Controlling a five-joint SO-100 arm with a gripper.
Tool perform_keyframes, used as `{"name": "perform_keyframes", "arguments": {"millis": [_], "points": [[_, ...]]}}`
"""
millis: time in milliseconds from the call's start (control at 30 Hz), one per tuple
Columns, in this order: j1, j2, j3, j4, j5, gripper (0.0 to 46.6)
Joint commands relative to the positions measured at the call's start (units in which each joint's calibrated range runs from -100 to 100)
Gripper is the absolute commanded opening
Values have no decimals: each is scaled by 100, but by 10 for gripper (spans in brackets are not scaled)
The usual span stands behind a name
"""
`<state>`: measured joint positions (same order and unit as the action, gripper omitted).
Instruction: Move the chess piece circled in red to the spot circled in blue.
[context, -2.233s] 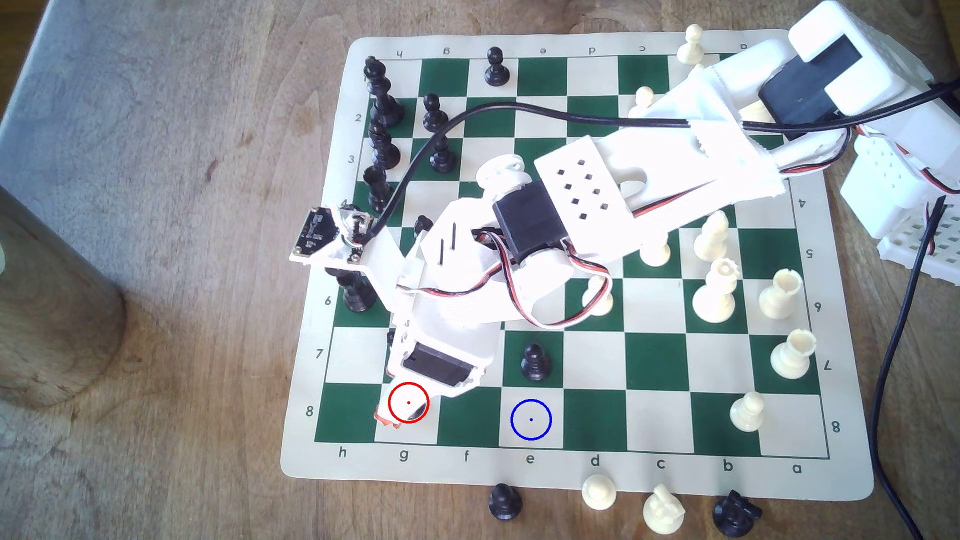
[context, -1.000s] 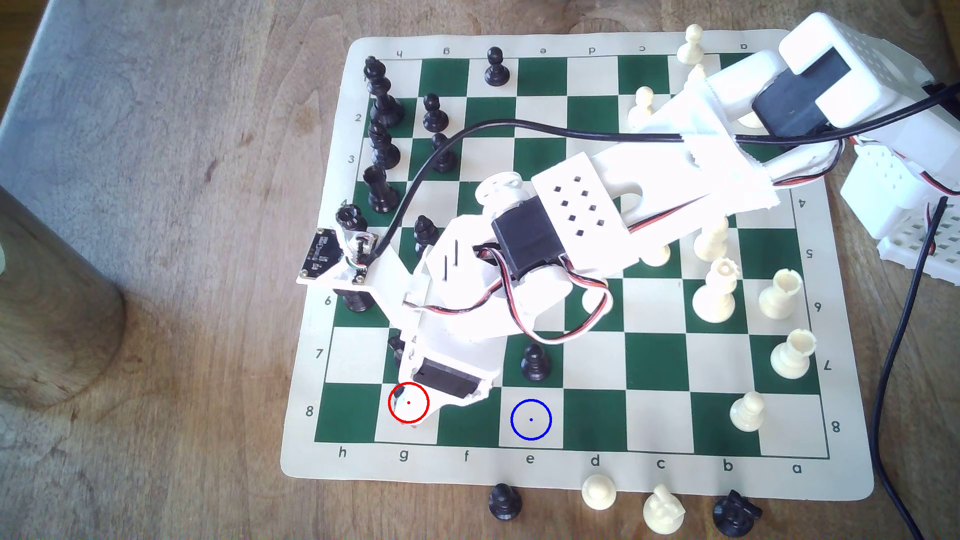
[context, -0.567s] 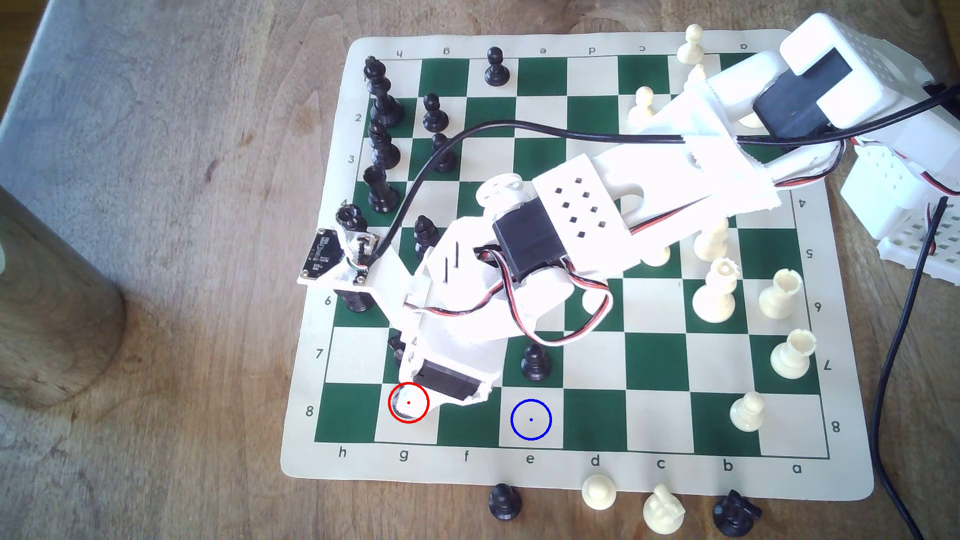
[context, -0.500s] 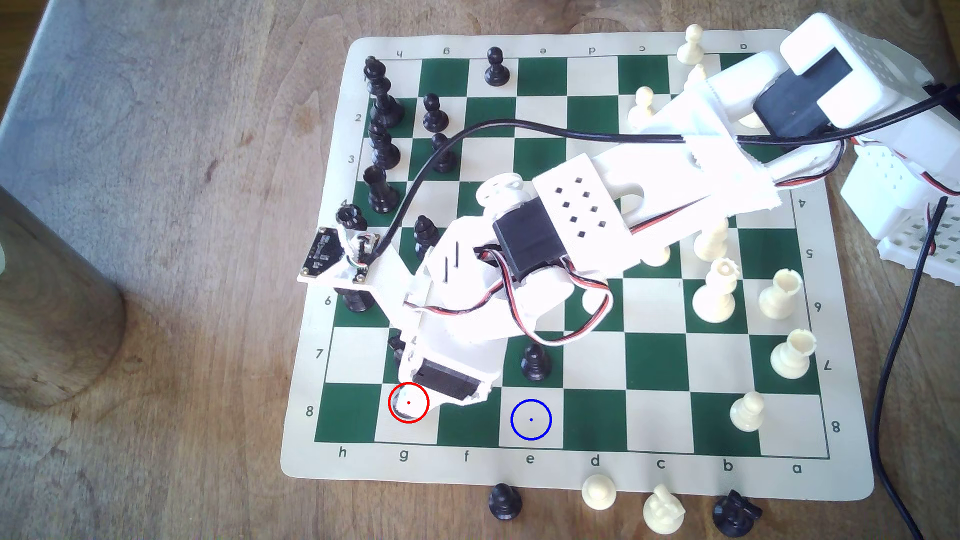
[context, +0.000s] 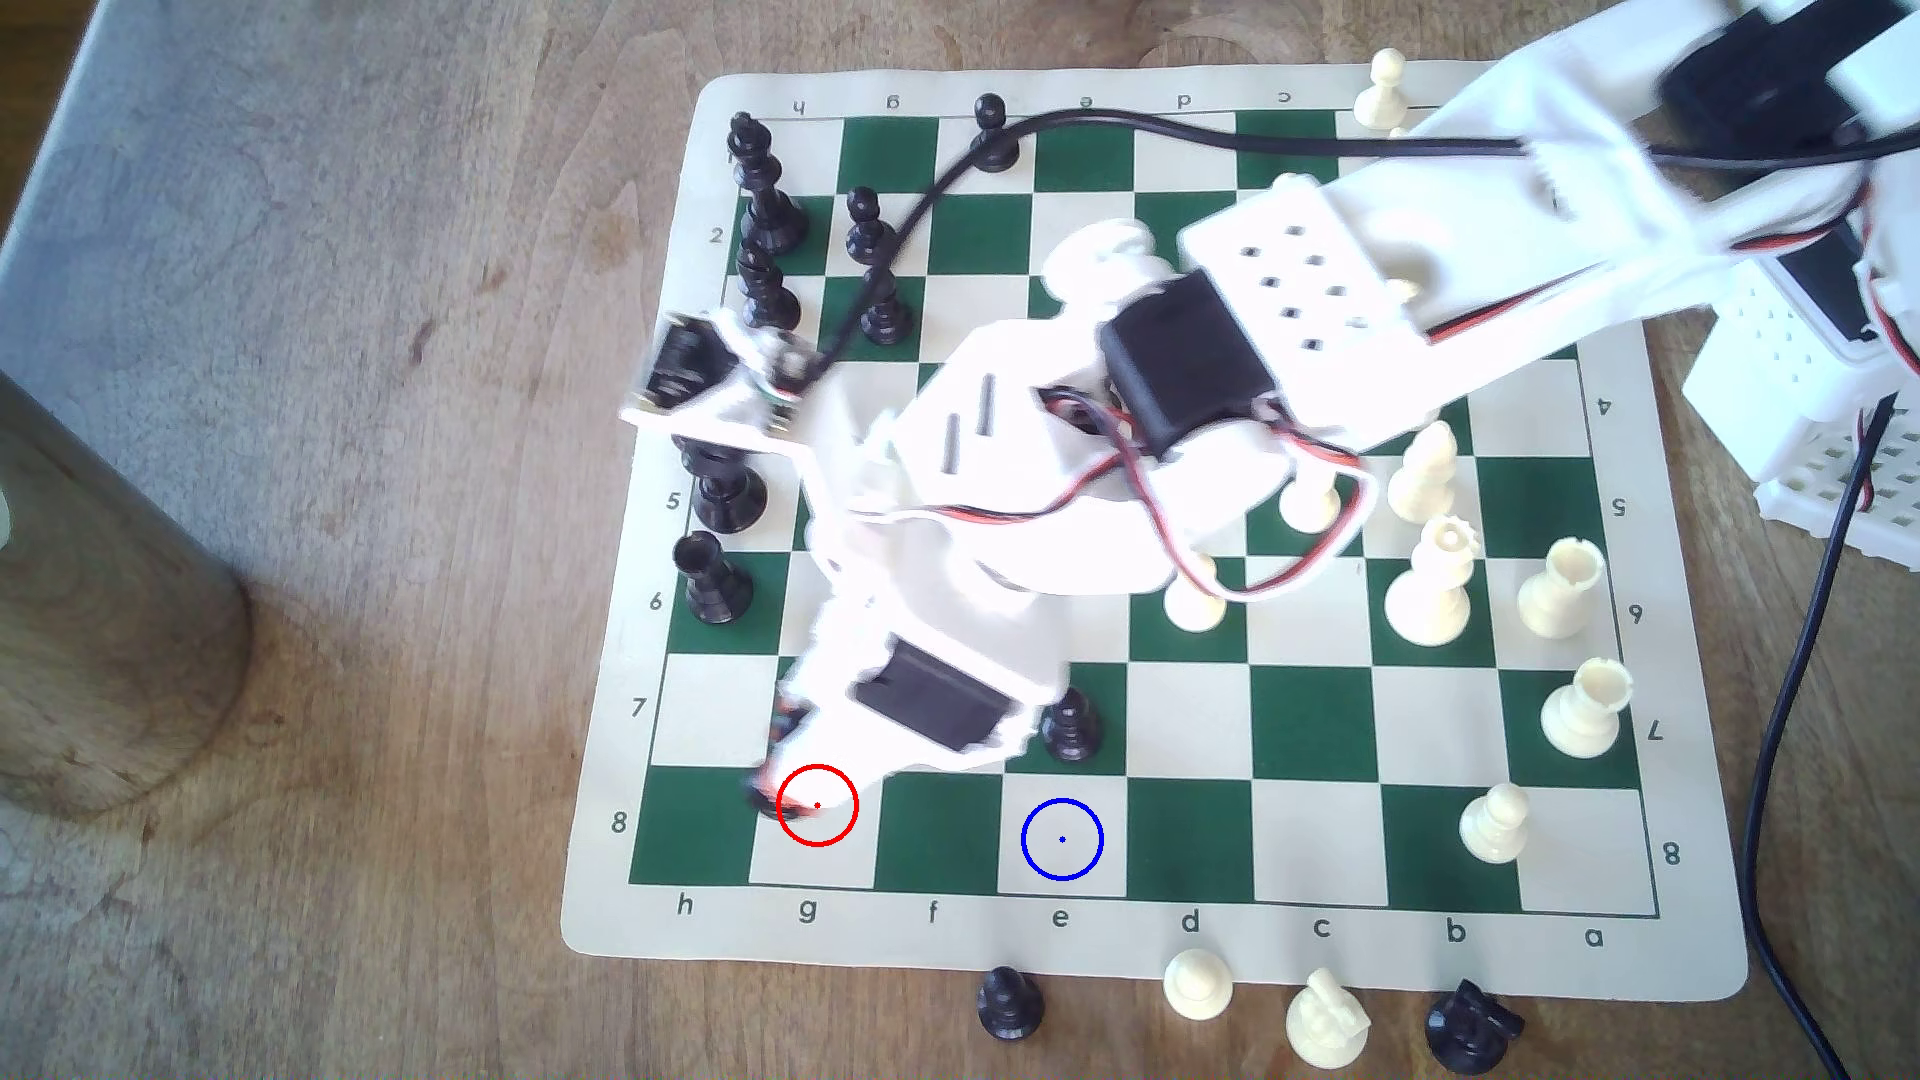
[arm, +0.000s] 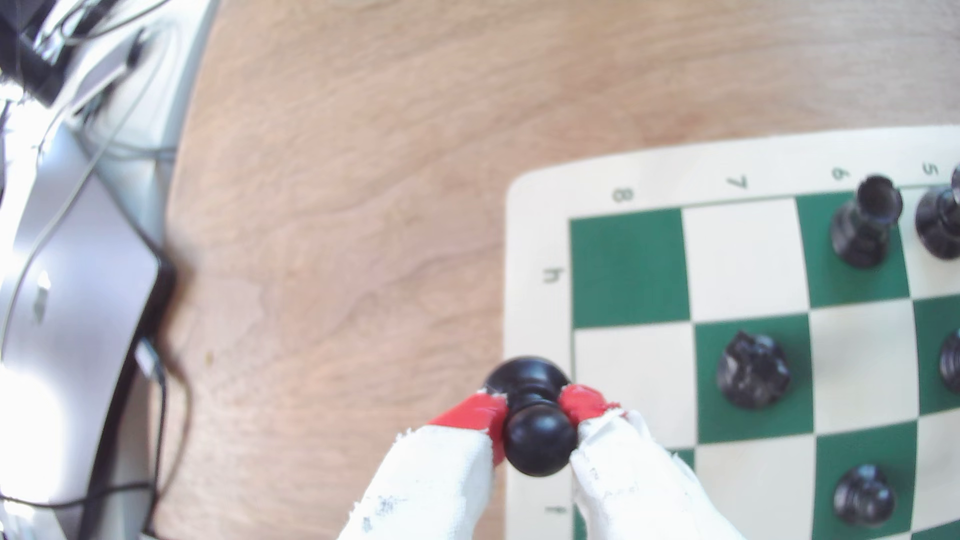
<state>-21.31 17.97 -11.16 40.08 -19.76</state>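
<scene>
Gripping the black pawn (arm: 537, 415) at its collar, the tool (arm: 535, 410) was shut round it w/ red tips either side, pawn lifted over the red-circled g8 square (context: 831, 826). Step: carry. Next, prob. shift toward the exterior view's right to the blue-circled e8 square (context: 1062, 839), clearing the e7 pawn (context: 1070, 724), then lower.

light: bright daylight | glare: white plastic robot arm (context: 1091, 488) blown out, motion-blurred | wrist view: soft focus, silver laptop (arm: 78, 291) overexposed at 9 o'clock, edges bowed
</scene>
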Motion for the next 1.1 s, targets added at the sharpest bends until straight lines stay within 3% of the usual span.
{"name": "perform_keyframes", "arguments": {"millis": [0, 400, 1067], "points": [[-63, -1271, 681, -241, 20, 4], [-336, -1891, 2603, -789, 39, 4], [-344, -1144, 2884, -748, 313, 4]]}}
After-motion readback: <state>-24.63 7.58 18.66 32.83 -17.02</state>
